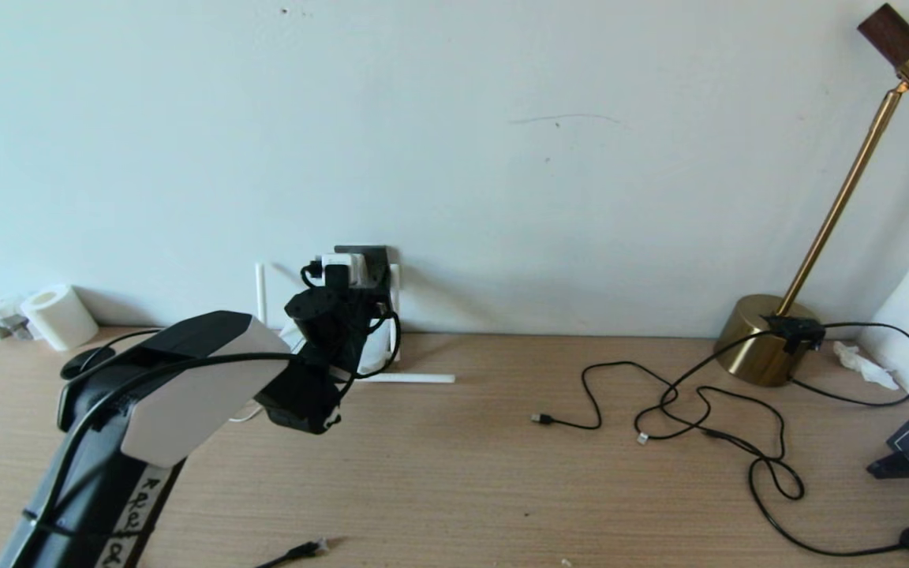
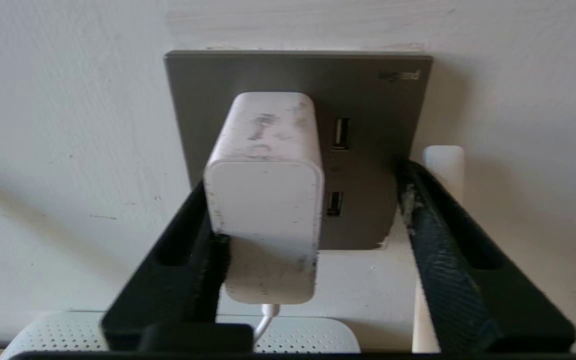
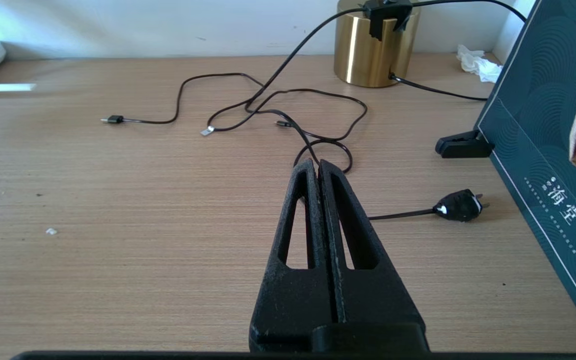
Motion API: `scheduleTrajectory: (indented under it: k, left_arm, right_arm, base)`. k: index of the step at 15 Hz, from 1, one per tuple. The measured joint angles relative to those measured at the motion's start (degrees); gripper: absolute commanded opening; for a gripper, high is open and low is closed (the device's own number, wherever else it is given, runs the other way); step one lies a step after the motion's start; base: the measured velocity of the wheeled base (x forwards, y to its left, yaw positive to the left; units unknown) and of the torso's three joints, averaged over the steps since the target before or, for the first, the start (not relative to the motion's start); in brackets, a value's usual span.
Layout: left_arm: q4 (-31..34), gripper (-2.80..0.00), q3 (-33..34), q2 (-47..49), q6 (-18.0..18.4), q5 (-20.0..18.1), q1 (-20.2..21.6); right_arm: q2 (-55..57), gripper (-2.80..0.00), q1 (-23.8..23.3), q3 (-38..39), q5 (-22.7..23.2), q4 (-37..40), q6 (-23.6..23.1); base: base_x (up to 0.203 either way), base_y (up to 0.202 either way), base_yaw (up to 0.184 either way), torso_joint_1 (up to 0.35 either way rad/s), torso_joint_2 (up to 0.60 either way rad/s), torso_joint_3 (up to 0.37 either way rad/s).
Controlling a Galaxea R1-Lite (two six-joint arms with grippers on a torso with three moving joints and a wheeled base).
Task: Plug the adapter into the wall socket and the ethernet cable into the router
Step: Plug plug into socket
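Left gripper [image 2: 308, 220], fingers spread wide, brackets the adapter [image 2: 265, 200] seated against the wall socket [image 2: 368, 90], upper centre.
Next you fetch the ethernet cable [image 1: 301, 550], bottom edge; right gripper [image 3: 318, 172] rests closed, empty.

In the head view the left arm covers most of the router [image 1: 379, 359], leaving only antennas and a sliver of its body. The adapter [image 2: 264, 200] hides the wall socket [image 2: 368, 100] holes behind it, so its pins cannot be seen. The ethernet cable [image 1: 297, 551] is cut off by the lower edge. The right hand [image 3: 318, 167] shows only in its wrist view.
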Motion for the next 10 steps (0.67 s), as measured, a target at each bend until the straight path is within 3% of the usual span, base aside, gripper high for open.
scheduleTrajectory:
  k: [10]
  left_arm:
    - [-1.5,0.00,7.2,-4.5,-0.3,0.3,1.0]
  right_arm:
    - [0.0,-2.80,0.0,0.0,0.0,0.0,0.0]
  base:
    - [0.000,0.000,0.000,0.000,0.00,0.000]
